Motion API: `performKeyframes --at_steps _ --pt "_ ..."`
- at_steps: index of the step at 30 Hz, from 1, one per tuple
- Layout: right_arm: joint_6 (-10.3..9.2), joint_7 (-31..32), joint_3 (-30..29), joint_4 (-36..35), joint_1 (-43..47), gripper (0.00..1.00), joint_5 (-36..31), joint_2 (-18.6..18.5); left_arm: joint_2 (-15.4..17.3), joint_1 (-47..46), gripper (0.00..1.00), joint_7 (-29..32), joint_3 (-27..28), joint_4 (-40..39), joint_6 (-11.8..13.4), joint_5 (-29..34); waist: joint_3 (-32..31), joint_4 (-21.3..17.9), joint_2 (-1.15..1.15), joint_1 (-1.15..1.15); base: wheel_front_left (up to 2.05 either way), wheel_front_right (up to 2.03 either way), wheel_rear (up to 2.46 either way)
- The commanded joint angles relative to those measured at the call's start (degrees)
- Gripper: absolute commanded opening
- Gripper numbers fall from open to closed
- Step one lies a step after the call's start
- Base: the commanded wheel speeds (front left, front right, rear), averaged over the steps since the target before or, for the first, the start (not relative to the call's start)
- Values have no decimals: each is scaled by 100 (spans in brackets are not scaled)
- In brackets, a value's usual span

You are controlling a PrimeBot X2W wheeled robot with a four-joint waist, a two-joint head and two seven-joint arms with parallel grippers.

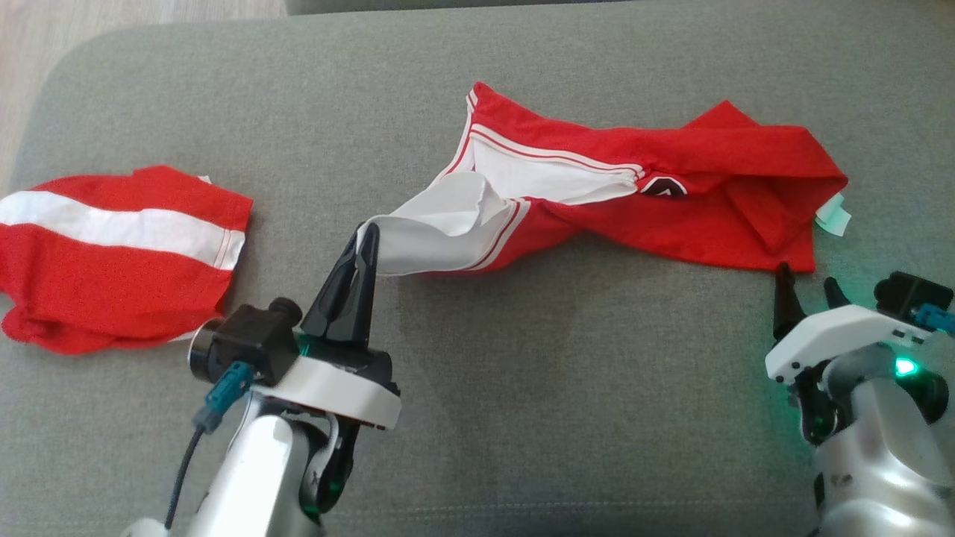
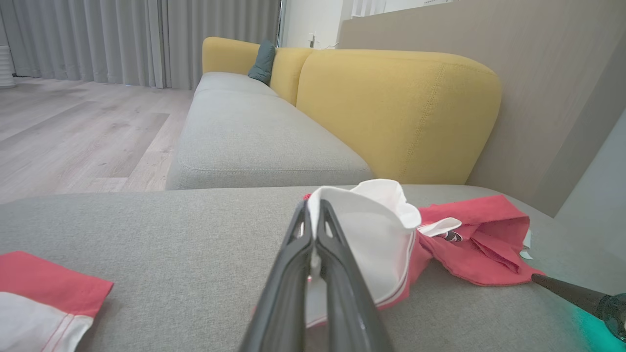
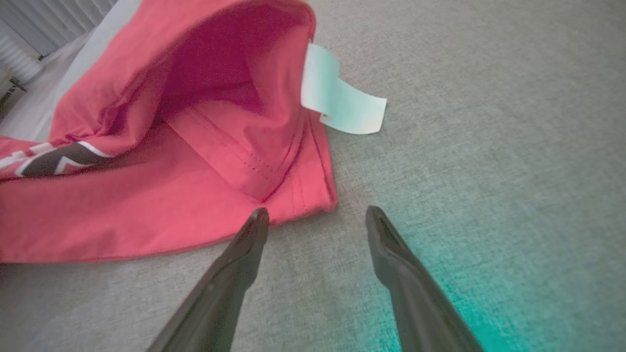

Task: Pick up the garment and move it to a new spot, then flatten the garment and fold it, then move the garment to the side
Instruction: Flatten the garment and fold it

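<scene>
The garment (image 1: 671, 201) is red with white trim and a white panel, and it lies crumpled across the grey cushion. My left gripper (image 1: 369, 231) is shut on the garment's white corner at its left end, lifting that corner slightly. In the left wrist view the white cloth (image 2: 371, 230) bunches just past the pinched tips of my left gripper (image 2: 313, 208). My right gripper (image 1: 806, 287) stands open just in front of the garment's lower right corner. In the right wrist view the garment's red hem (image 3: 146, 195) lies just beyond my right gripper (image 3: 318, 215), whose left fingertip sits at the hem's edge.
A second red-and-white garment (image 1: 112, 253) lies at the cushion's left end. A pale tag (image 1: 833, 215) sticks out at the task garment's right edge. The grey sofa seat (image 1: 522, 388) has a yellow backrest (image 2: 391, 107) behind it and wooden floor (image 2: 73, 132) beyond.
</scene>
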Motion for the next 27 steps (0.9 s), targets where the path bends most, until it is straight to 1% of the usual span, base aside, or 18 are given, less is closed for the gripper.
performKeyframes --at_steps 1,11,12,13,14,15,21,24,27 --pt "-5 -97 81 -106 -265 100 -102 -20 29 -210 0 -70 131 -234 25 -38 18 8 0 0 0 0 0" --pt "-5 -316 13 526 -629 100 -197 -20 29 -302 0 -70 76 -189 51 -70 127 23 0 0 0 0 0" --pt "-5 -333 11 582 -655 96 -208 -20 29 -310 0 -70 72 -180 49 -70 135 24 0 0 0 0 0" --pt "-5 -347 10 635 -681 48 -219 -20 29 -317 0 -70 69 -173 49 -71 142 25 0 0 0 0 0" --pt "-5 -364 10 683 -708 10 -226 -20 28 -324 0 -70 66 -169 50 -71 149 25 0 0 0 0 0" --pt "-5 -414 25 753 -762 0 -251 -20 28 -338 0 -70 64 -156 51 -72 155 23 0 0 0 0 0" --pt "-5 -489 -1 687 -871 0 -436 -19 28 -372 0 -70 112 -109 67 -79 88 -16 0 0 0 0 0" --pt "-5 -423 -2 465 -899 0 -574 -19 28 -368 0 -70 162 -110 75 -71 -14 -71 0 0 0 0 0" --pt "-5 -251 124 130 -896 0 -603 -21 28 -359 0 -70 236 -141 78 -44 -135 -136 0 0 0 0 0"
